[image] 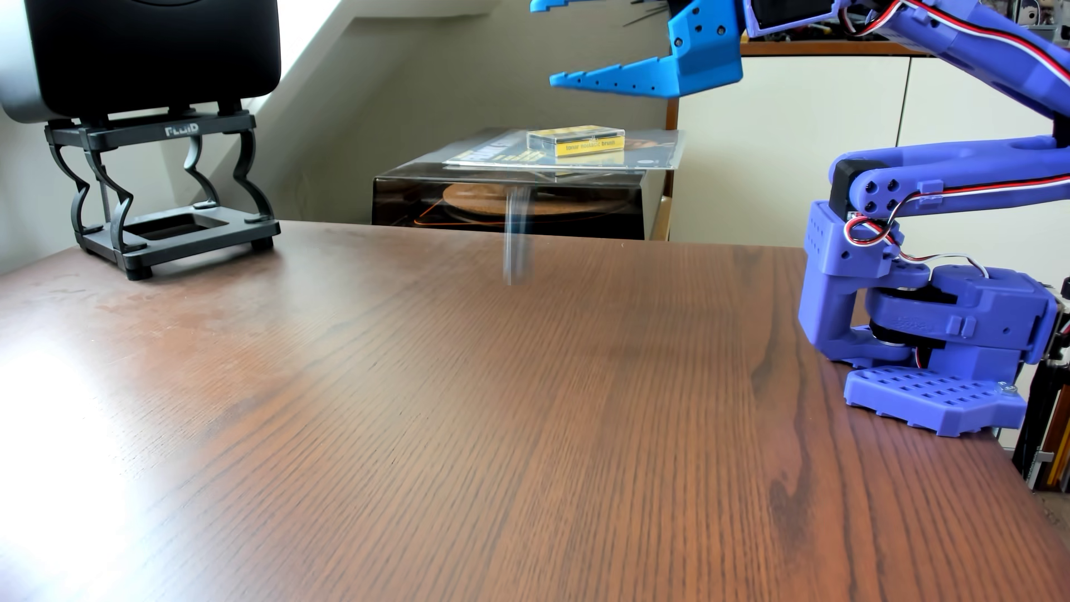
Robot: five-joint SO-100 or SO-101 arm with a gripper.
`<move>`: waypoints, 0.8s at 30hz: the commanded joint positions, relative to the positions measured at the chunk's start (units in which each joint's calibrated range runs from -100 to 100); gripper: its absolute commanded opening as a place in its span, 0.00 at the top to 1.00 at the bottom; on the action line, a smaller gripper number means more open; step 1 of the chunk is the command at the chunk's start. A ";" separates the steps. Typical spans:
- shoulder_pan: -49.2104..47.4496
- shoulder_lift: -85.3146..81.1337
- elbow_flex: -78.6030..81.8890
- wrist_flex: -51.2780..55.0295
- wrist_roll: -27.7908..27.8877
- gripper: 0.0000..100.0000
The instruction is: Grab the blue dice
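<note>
- brown wood-grain table (463, 434) fills most of the other view; no die rests anywhere on its visible surface.
- purple arm (955, 173) is bolted at the table's right edge, folded up and reaching left, high above the top.
- black speaker (150, 52) sits on a black stand (168, 191) at the far left corner; the stand's front bar reads "fluid".
- bright blue gripper (541, 40) is raised near the top edge, jaws spread wide, lower finger in full sight, upper finger only a tip; nothing is held between them.
- behind the table, a smoked dust cover with a record sleeve on it; sleeve print too small to read.
- yellow-and-clear case (576, 140) lies on that sleeve; its side label looks like "tonar nostatic brush", middle word unsure.
- pale vertical smear (515, 237) under the claw, over the far table edge: probably the blue dice in the air, too blurred to confirm.
- judgement: grab is not achieved at this moment; the die must settle, then approach, closing and lift all remain.
</note>
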 commanded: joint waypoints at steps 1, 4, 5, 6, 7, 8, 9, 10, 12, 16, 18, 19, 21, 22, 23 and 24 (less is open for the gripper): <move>-0.46 -0.72 -2.17 0.02 0.23 0.80; -0.46 -0.72 -2.17 0.02 0.23 0.80; -0.46 -0.72 -2.17 0.02 0.23 0.80; -0.46 -0.72 -2.17 0.02 0.23 0.80; -0.38 -0.72 -2.17 0.02 0.23 0.80; -0.30 -0.72 -2.17 0.02 0.23 0.80; -0.30 -0.72 -2.17 0.10 0.23 0.80; -0.30 -0.72 -2.17 0.10 0.23 0.80; -0.30 -0.72 -2.17 0.10 0.23 0.80; -0.30 -0.72 -1.62 0.19 -0.03 0.80; -0.46 -0.72 -0.90 0.53 -0.14 0.80; -0.46 -0.97 0.19 0.10 -0.19 0.81; -0.54 -3.48 3.17 0.02 -0.19 0.88; -0.54 -5.91 5.25 0.02 -0.35 0.93; -0.54 -9.09 7.24 0.19 -0.71 0.97; -0.54 -12.61 9.32 0.61 -0.77 1.00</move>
